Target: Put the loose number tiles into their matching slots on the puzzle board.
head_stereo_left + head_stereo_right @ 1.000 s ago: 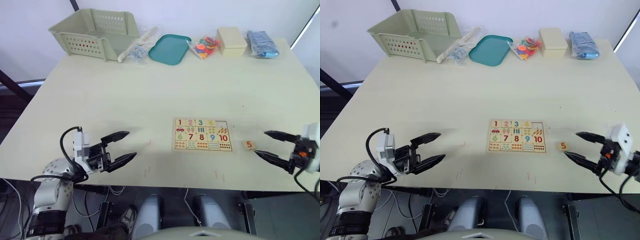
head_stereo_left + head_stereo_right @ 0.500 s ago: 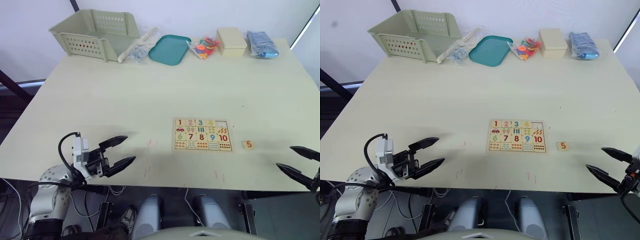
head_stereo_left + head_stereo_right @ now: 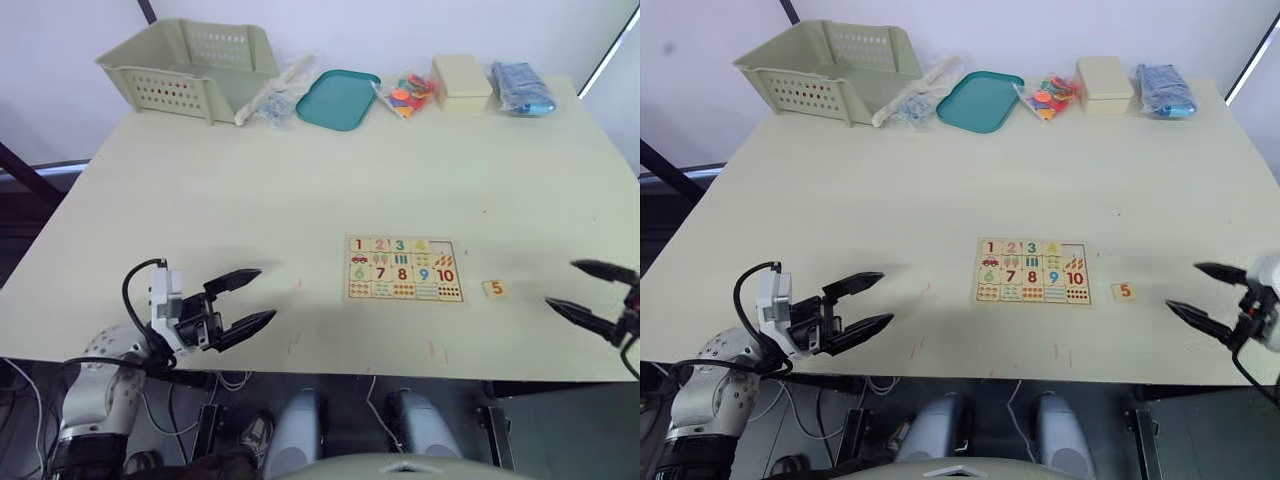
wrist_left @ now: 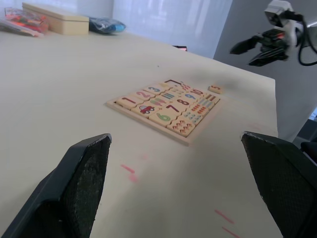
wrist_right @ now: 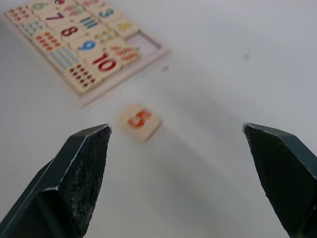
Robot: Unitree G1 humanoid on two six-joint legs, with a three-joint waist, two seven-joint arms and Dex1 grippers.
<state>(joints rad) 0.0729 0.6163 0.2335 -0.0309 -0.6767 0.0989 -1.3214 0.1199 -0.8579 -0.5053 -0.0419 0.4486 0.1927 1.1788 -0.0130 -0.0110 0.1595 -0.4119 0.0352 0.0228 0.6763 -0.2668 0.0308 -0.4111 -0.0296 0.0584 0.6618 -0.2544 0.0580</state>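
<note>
Cream table [image 3: 250,190], puzzle board [image 3: 404,269], loose 5 tile [image 3: 494,289], left gripper [image 3: 246,300] and right gripper [image 3: 588,289] spread apart

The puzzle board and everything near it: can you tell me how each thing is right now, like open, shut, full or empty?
Puzzle board: flat on the table, tiles 1 to 4 in the top row.
Last slot: empty.
5 tile: loose on the table, right of the board, digit up.
Left gripper: jaws open, holding nothing.
Right gripper: jaws open, holding nothing, apart from the 5 tile.
Green basket: upright, looks empty.
Teal tray: empty.
</note>
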